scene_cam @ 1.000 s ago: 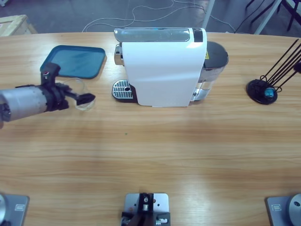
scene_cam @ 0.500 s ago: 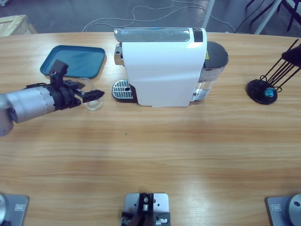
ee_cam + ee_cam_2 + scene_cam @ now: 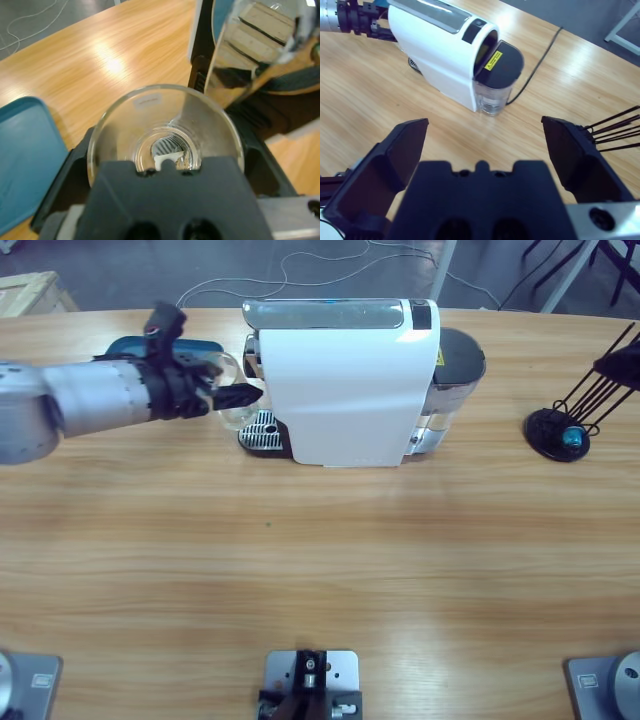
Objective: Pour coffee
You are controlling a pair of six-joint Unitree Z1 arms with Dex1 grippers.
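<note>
High view shows your left tool (image 3: 232, 397) gripping the glass cup (image 3: 230, 398) just ahead of the coffee machine (image 3: 345, 380) spout; no coffee visible in it, so brewing is left. Right tool (image 3: 482, 145) is spread wide, holding nothing.

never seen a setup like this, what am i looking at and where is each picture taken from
Two robot arms work at a long wooden table. The high view looks down from above; each wrist view looks along one gripper's black jaws. On the table stand a white coffee machine, a teal plastic tray and a black wire capsule stand. The left gripper holds a clear glass cup at the machine's metal drip grille. The right gripper hangs open above the table, holding nothing.
</note>
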